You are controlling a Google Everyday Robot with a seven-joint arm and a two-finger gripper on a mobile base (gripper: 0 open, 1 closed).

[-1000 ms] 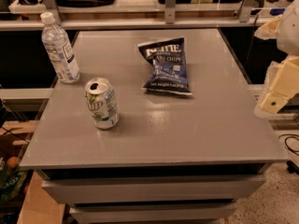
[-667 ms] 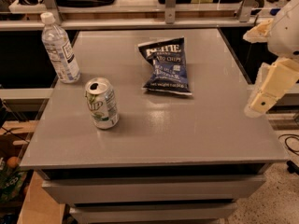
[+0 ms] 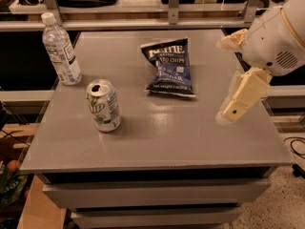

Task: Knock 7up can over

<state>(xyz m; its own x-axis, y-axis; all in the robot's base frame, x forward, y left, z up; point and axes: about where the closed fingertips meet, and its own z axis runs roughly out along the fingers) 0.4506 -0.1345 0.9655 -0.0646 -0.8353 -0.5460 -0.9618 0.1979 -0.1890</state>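
The 7up can (image 3: 104, 106) stands upright on the grey tabletop (image 3: 157, 137), in front and to the left of the Kettle chip bag (image 3: 167, 67), apart from it. The water bottle (image 3: 60, 51) stands well left of the bag. The hand (image 3: 234, 105) hangs right of the bag, angled downward above the tabletop; its fingers are wide apart.
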